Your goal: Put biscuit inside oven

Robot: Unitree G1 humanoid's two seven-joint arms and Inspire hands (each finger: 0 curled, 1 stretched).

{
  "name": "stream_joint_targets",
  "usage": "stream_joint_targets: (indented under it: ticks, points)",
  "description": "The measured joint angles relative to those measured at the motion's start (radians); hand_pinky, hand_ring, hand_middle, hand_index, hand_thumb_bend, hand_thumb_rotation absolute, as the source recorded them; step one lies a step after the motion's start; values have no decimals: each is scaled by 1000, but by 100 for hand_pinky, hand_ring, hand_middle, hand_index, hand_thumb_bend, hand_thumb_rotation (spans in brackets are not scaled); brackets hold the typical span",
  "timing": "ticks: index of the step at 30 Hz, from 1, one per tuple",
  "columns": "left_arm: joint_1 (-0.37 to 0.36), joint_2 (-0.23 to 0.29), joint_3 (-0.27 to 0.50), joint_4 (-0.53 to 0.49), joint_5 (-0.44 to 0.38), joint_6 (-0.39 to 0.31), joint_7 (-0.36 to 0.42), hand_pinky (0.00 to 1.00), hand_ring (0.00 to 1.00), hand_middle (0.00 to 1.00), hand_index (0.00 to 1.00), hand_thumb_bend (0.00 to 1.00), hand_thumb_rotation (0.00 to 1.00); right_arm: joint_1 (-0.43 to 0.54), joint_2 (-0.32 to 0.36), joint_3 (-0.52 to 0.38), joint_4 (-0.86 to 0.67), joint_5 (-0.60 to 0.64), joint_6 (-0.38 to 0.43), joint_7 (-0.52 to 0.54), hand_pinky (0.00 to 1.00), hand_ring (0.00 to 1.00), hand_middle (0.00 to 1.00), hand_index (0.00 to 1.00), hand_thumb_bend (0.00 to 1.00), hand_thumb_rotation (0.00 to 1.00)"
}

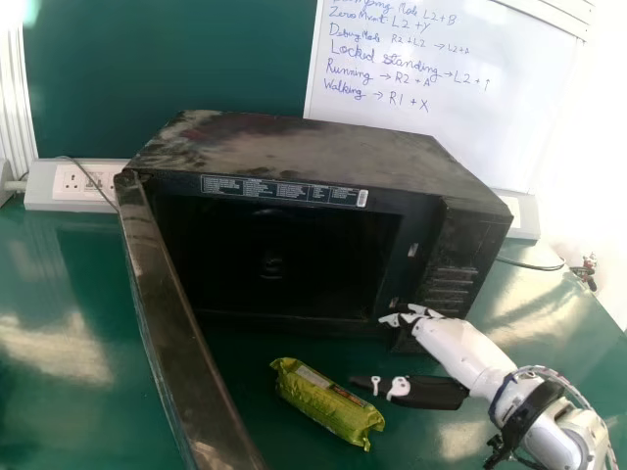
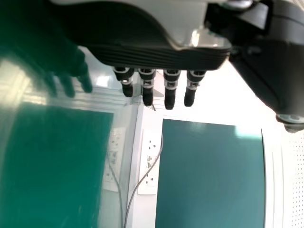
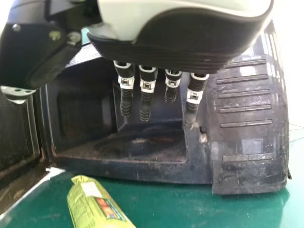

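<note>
Right wrist view, biscuit [image 3: 92, 204], cut off (partly)

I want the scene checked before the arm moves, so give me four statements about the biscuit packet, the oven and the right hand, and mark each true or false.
1. The biscuit packet lies on the green table before the oven. True.
2. The oven door is shut. False: it stands open.
3. The right hand grips the packet. False: it is open and holds nothing.
4. The packet's wrapper is yellow-green. True.
</note>
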State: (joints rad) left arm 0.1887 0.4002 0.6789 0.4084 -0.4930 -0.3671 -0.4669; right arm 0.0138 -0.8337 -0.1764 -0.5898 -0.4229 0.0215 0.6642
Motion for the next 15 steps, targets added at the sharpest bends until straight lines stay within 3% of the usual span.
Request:
stream_joint_targets:
  ticks: [11, 15]
  points:
    - [1, -2, 0, -2, 0, 0, 6, 100, 100, 100, 100, 0, 100, -34, -4, 68, -43, -63, 57, 80, 79, 85, 87, 87, 100, 65]
    - [1, -2, 0, -2, 0, -3, 6, 100, 100, 100, 100, 0, 100, -50, -26, 97, -71, -97, 82, 129, 81, 86, 88, 87, 100, 67]
